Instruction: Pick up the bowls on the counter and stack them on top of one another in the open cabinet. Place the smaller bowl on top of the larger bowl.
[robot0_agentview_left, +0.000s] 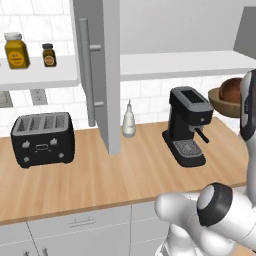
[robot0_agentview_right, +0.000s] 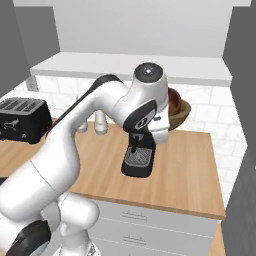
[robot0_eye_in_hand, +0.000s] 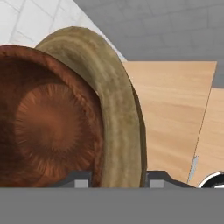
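Above the counter (robot0_agentview_right: 185, 165), right of the coffee machine (robot0_agentview_left: 187, 125), the gripper (robot0_eye_in_hand: 114, 183) clamps the larger bowl's (robot0_eye_in_hand: 111, 105) rim, smaller bowl (robot0_eye_in_hand: 48, 131) nested inside; cabinet (robot0_agentview_left: 185, 62) shelf lies leftward.

A black four-slot toaster (robot0_agentview_left: 42, 138) sits toward the desk's left end, near the back edge. A small white bottle (robot0_agentview_left: 129, 120) stands at the back edge near the middle, and a black espresso machine (robot0_agentview_left: 187, 125) stands to its right. On the white shelf (robot0_agentview_left: 40, 76) above the toaster are a yellow jar (robot0_agentview_left: 16, 50) and a small brown jar (robot0_agentview_left: 48, 55).

The counter (robot0_agentview_left: 100, 180) carries a toaster (robot0_agentview_left: 42, 139), a white bottle (robot0_agentview_left: 129, 121) and a coffee machine (robot0_agentview_left: 187, 125).
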